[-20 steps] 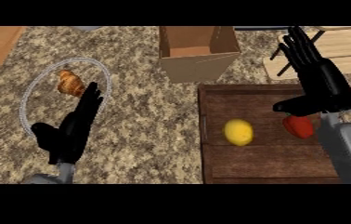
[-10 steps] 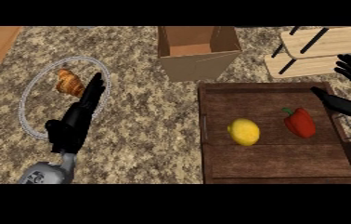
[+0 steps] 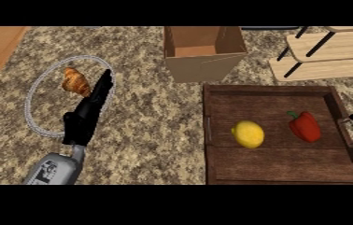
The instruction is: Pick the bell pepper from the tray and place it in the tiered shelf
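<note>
A red bell pepper [image 3: 304,125] with a green stem lies on the right side of a dark wooden tray [image 3: 276,165]. A yellow lemon [image 3: 247,134] lies to its left in the same tray. The light wooden tiered shelf [image 3: 318,56] with black legs stands at the upper right, beyond the tray. My left hand [image 3: 88,111] rests open at the left, fingers straight and pointing up, over the edge of a glass plate. My right hand shows nowhere in the view.
An open cardboard box [image 3: 202,51] stands behind the tray's left corner. A croissant [image 3: 76,81] lies on the clear glass plate [image 3: 34,108] at the left. Speckled granite counter [image 3: 158,126] spreads between plate and tray.
My right hand, which hovered over the bell pepper, has pulled back to the right and left the view. The bell pepper stays in the tray. The left hand turned and shifted a little up and to the right.
</note>
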Robot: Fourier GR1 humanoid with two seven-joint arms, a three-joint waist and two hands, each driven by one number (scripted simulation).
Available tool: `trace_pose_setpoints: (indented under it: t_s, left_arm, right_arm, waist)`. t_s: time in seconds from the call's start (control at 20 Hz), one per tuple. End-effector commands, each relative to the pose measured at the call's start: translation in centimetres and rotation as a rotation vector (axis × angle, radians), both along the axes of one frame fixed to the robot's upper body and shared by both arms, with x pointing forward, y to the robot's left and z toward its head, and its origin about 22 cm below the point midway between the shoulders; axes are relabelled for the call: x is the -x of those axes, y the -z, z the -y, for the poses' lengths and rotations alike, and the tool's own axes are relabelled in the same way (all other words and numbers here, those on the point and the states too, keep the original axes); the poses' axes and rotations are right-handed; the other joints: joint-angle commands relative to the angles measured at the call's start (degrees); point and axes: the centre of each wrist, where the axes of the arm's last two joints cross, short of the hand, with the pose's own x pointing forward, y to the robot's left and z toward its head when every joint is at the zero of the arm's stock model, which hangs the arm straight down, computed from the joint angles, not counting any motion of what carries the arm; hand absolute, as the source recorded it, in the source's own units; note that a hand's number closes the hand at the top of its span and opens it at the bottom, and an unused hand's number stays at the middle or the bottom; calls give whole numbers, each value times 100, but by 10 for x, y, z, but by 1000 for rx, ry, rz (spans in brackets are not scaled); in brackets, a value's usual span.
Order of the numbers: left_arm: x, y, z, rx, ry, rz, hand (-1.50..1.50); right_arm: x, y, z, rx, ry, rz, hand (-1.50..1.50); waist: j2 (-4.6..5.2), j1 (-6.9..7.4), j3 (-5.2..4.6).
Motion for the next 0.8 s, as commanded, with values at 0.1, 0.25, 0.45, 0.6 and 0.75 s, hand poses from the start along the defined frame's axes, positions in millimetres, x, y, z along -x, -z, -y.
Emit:
trace_pose_setpoints:
  t_s: [0.1,0.25,0.45,0.6,0.75]
  left_arm:
    - [0,9,7,6,21,-12,0]
    - [0,14,-1,-2,-1,5,0]
    - [2,18,4,-2,-7,-17,0]
    - [-6,4,4,-7,5,-18,0]
    - [-7,7,-9,-2,-15,-17,0]
  right_arm:
    - [-13,-60,0,201,-148,-90,-150]
    - [-12,-59,-8,281,-176,-157,-150]
    - [-12,-101,-33,485,-258,-256,-150]
    - [-14,-121,-48,628,-299,-344,-150]
    - [-6,-132,-61,805,-336,-402,-150]
  waist:
    - [-35,1,-13]
    - [-30,9,-10]
    - [-63,-81,-24]
    - [-61,-64,-21]
    - [-62,-105,-22]
